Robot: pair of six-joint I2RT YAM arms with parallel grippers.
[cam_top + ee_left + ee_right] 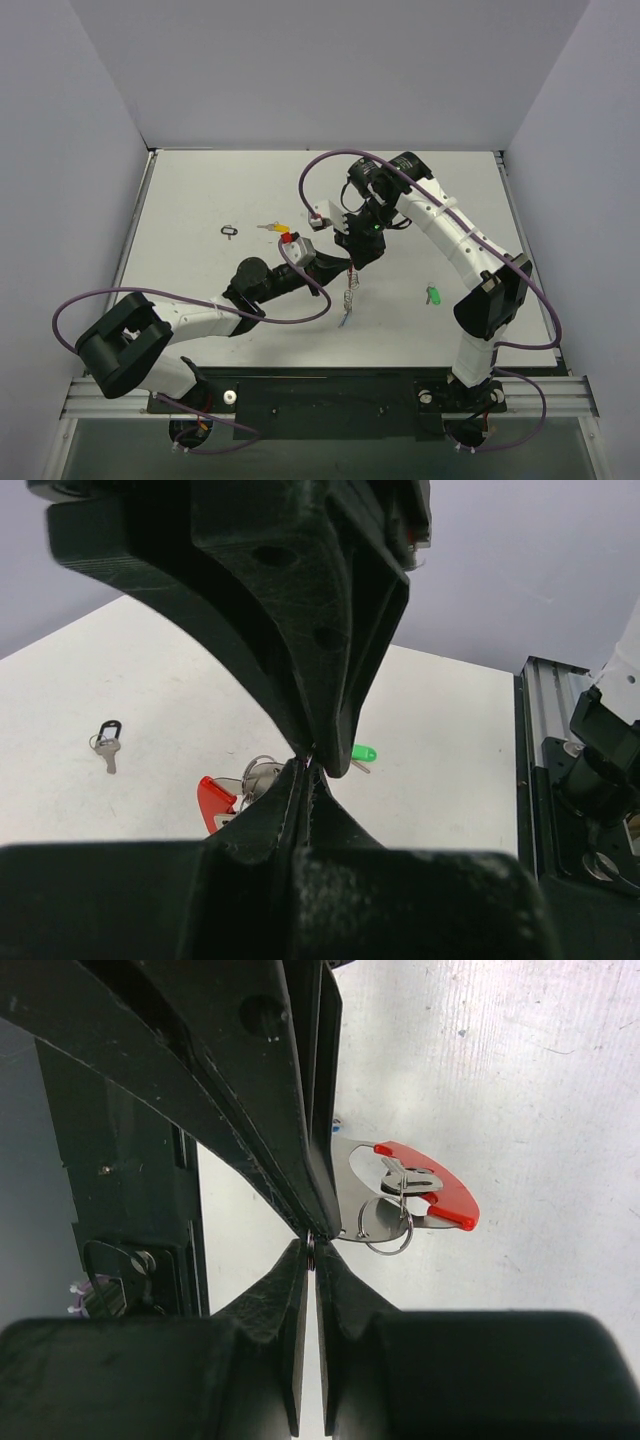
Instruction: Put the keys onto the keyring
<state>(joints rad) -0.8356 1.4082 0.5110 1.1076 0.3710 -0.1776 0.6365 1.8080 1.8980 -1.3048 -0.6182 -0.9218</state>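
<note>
The white desk [200,200] is shut in by pale walls [90,150] on the left, back and right, with a metal rail [330,395] along the near edge. The broadest bare ground is the far strip and the far left corner; the middle is crowded.

The left arm [190,318] lies low, stretching from the near left corner across to mid-desk. The right arm [460,240] rises at the near right, elbows out close to the right edge, then arcs over the far side and turns down to the centre.

The grippers meet there, nearly tip to tip. The left gripper [310,764] is pressed fully together; it holds the keyring's thin wire. The right gripper [312,1248] is slightly open and opening, letting go of the keyring [347,293], which trails from the grippers toward the near edge, its red plastic piece [432,1182] just beside the right gripper's tips.

A green key [434,295] lies alone near the right arm's elbow. A yellow key [268,226] lies left of the grippers, and a small black loop [230,232] further left.
</note>
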